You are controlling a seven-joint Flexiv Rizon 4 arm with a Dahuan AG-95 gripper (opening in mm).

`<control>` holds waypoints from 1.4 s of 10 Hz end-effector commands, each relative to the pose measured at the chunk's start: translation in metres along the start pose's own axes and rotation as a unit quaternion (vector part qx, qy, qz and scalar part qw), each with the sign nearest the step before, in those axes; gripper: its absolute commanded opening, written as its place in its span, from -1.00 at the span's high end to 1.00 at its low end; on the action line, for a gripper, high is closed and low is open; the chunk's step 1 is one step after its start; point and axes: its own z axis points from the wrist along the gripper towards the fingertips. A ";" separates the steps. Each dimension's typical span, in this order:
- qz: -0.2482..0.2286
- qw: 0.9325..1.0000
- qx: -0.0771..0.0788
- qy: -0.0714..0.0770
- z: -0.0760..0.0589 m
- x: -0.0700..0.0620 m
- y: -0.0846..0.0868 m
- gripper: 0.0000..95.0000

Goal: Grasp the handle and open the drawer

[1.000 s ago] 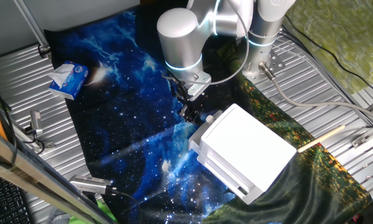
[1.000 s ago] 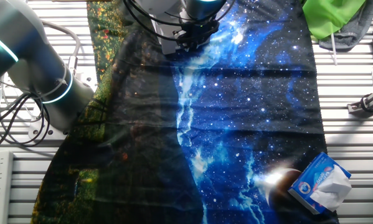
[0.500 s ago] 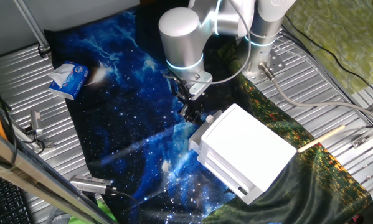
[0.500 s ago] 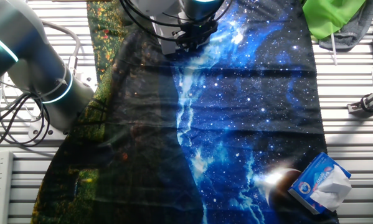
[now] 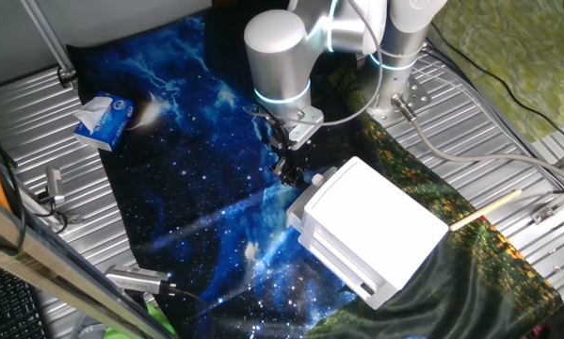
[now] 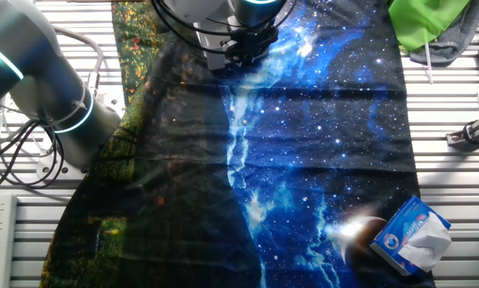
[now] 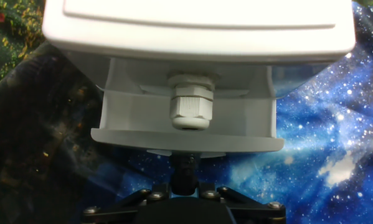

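The white boxy drawer unit point(image 5: 376, 231) stands on the starry cloth at the right. Its small white knob handle point(image 5: 316, 179) sticks out of the face toward my arm. My gripper point(image 5: 289, 172) hangs just left of the handle, a short gap away, its dark fingers together. In the hand view the handle point(image 7: 189, 106) sits in the middle of the drawer point(image 7: 186, 124), whose front juts out a little from under the unit's top. My gripper point(image 7: 185, 173) shows as one dark stub below the handle, not around it. The other fixed view shows my gripper point(image 6: 251, 46) at the top edge.
A blue tissue packet point(image 5: 103, 121) lies at the far left of the cloth, at the lower right in the other fixed view point(image 6: 411, 236). A wooden stick point(image 5: 489, 207) lies right of the unit. Metal tools point(image 5: 136, 278) lie at the front left. The arm's base point(image 6: 55, 88) stands beside the cloth.
My arm has shifted slightly to the right, toward the drawer unit. The unit has not moved.
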 end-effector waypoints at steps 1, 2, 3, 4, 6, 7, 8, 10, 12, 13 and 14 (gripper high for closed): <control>0.001 1.000 0.001 -0.002 0.001 -0.001 0.000 1.00; 0.001 1.000 0.001 -0.001 0.002 -0.001 0.000 1.00; 0.001 1.000 0.001 0.000 0.002 -0.001 0.000 1.00; 0.002 1.000 0.001 0.001 0.002 -0.001 0.000 1.00; 0.002 1.000 0.001 0.003 0.002 -0.001 0.000 1.00; 0.000 1.000 0.000 0.004 0.002 -0.001 0.000 1.00; -0.002 1.000 0.000 0.003 0.002 -0.001 0.000 1.00; 0.004 1.000 0.001 0.003 0.002 -0.001 0.000 1.00; 0.009 1.000 -0.001 0.008 0.002 -0.001 0.000 1.00; 0.009 1.000 -0.002 0.009 0.002 -0.001 0.000 1.00; 0.013 1.000 -0.002 0.010 0.002 -0.001 0.000 1.00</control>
